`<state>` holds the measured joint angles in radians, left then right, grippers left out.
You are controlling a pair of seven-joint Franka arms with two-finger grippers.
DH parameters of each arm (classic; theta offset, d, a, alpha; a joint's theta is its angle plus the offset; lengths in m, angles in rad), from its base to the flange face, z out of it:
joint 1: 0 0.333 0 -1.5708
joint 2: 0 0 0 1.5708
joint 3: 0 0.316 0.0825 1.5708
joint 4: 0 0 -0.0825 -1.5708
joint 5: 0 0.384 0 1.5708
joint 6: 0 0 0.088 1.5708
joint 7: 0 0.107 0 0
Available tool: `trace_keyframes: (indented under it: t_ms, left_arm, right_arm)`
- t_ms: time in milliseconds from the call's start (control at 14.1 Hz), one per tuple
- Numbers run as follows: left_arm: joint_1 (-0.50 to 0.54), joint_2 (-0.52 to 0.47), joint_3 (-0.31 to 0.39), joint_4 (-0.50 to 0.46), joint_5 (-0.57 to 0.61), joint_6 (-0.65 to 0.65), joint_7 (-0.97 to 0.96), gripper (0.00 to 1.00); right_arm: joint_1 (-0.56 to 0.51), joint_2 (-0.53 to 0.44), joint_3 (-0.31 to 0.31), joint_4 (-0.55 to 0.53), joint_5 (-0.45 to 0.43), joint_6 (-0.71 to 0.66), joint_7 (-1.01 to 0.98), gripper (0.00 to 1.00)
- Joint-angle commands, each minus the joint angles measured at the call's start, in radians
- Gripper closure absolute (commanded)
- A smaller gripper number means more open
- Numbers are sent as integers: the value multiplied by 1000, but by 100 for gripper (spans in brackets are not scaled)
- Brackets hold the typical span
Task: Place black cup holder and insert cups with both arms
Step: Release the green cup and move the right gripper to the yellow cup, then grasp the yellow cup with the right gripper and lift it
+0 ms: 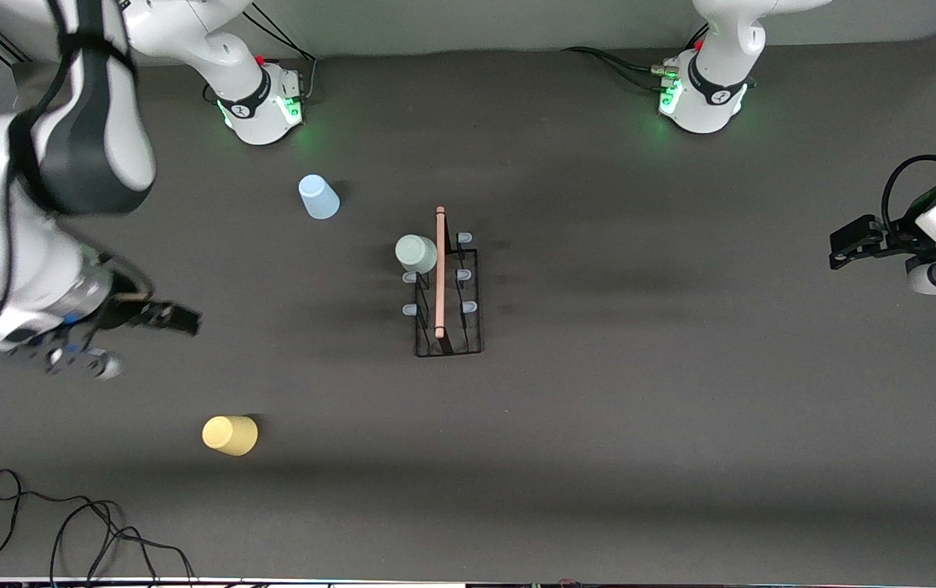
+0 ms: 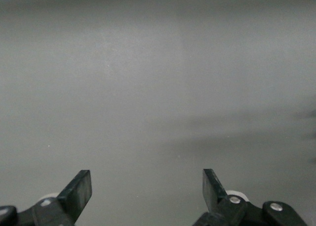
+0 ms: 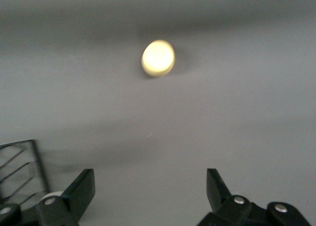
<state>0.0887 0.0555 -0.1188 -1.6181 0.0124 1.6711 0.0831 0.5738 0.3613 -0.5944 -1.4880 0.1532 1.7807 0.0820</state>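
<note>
A dark grey, matte tabletop (image 1: 599, 425) carries a black wire cup holder (image 1: 447, 318) at its centre, with a rectangular base, a long pale wooden rod handle (image 1: 439, 269) and translucent-tipped pegs. A pale green tapered plastic cup (image 1: 416, 253) sits upside down on one peg, on the side toward the right arm's end. A light blue cup (image 1: 318, 198) rests on the tabletop nearer the robots' edge. A yellow cup (image 1: 230, 434) stands upside down toward the front camera's edge. A black cable (image 1: 68, 523) coils at the corner nearest the camera at the right arm's end. The right pincer (image 3: 150, 186) hangs over bare tabletop at the right arm's end, wide open and empty. The left pincer (image 2: 148, 189) waits over the left arm's end, also wide open and empty.
</note>
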Motion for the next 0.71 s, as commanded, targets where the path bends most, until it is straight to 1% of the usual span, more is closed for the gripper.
trace_keyframes:
  t_ms: [0, 71, 213, 356, 498, 640]
  left_arm:
    - [0, 3, 2, 9, -5, 2, 17, 0]
    - [0, 3, 2, 9, -5, 2, 17, 0]
    - [0, 3, 4, 6, -3, 2, 17, 0]
    - [0, 3, 2, 6, -5, 4, 17, 0]
    - [3, 3, 5, 6, -9, 4, 17, 0]
    - [2, 3, 5, 6, -8, -4, 15, 0]
  right_arm:
    - [-49, 134, 4, 97, 19, 86, -145, 0]
    - [-64, 166, 7, 95, 61, 145, -162, 0]
    - [-86, 253, 7, 95, 178, 204, -238, 0]
    - [-94, 342, 7, 95, 265, 277, -293, 0]
    - [-95, 412, 8, 95, 321, 371, -321, 0]
    - [-95, 464, 13, 95, 344, 420, -326, 0]
